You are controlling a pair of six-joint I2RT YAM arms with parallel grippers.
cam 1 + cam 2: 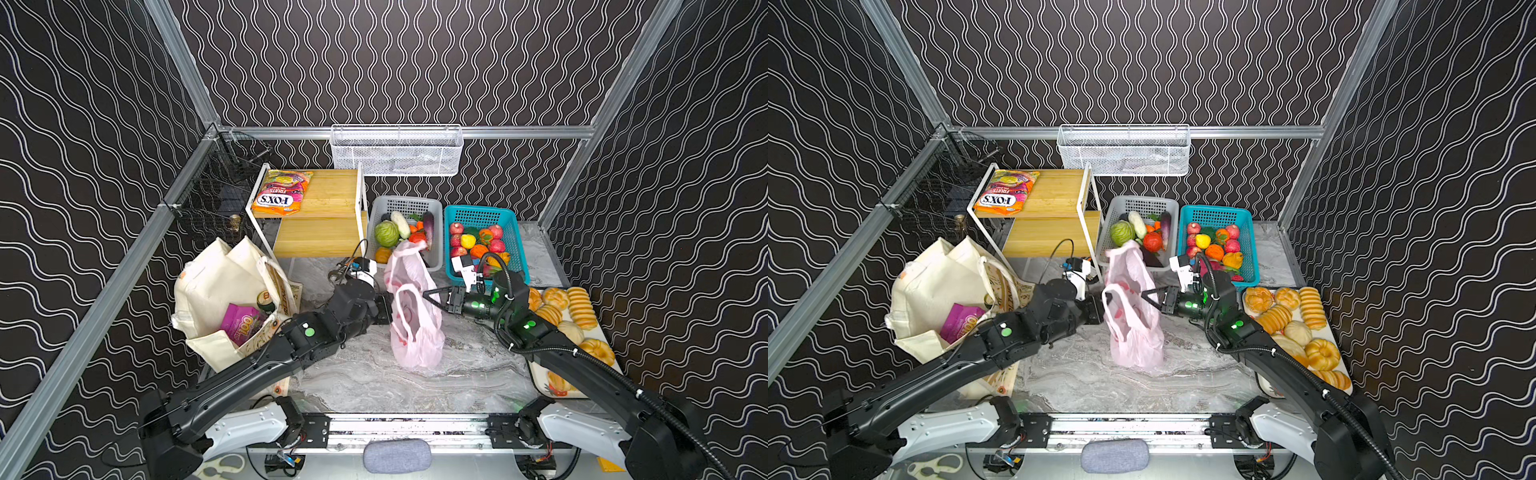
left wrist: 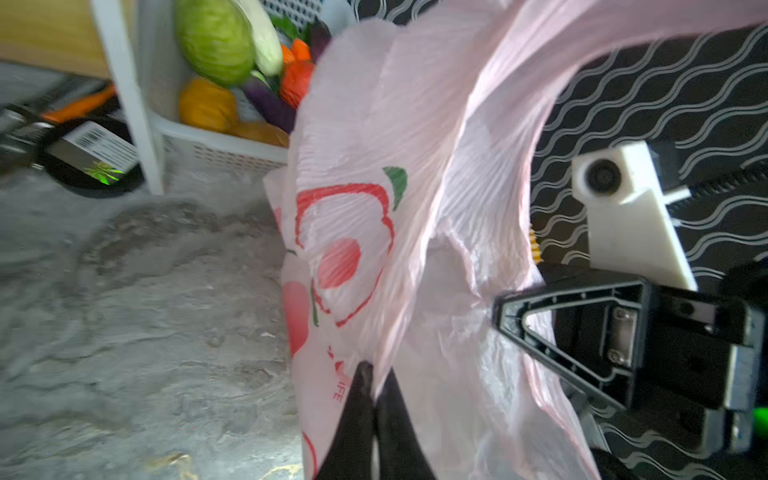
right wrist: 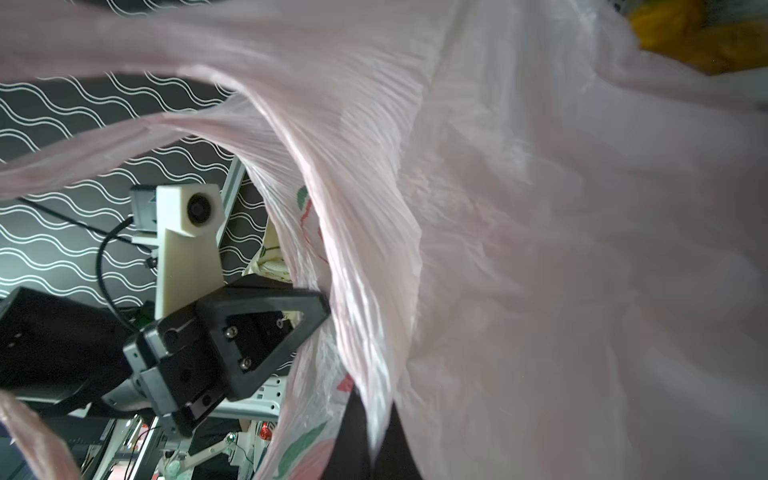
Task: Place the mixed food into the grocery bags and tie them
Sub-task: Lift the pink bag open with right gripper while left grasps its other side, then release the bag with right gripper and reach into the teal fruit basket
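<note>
The pink plastic grocery bag (image 1: 415,328) (image 1: 1136,332) with its red fruit print stands upright mid-table. My left gripper (image 2: 376,374) (image 1: 1105,301) is shut on the film of its left side. On the opposite side my right gripper (image 3: 370,399) (image 1: 426,296) is shut on the film, so the bag's mouth hangs between the two. The cream canvas tote (image 1: 216,282) (image 1: 934,282) slumps open at the left. It holds a purple snack packet (image 1: 243,324) and a small green can (image 1: 266,301). What lies inside the pink bag is hidden.
An orange FOX'S packet (image 1: 282,193) lies on the wooden shelf (image 1: 328,195). Behind the pink bag stand a grey vegetable basket (image 1: 434,208) and a blue fruit basket (image 1: 511,224). A bread tray (image 1: 539,380) lines the right edge. A white mesh basket (image 1: 395,153) hangs on the back wall.
</note>
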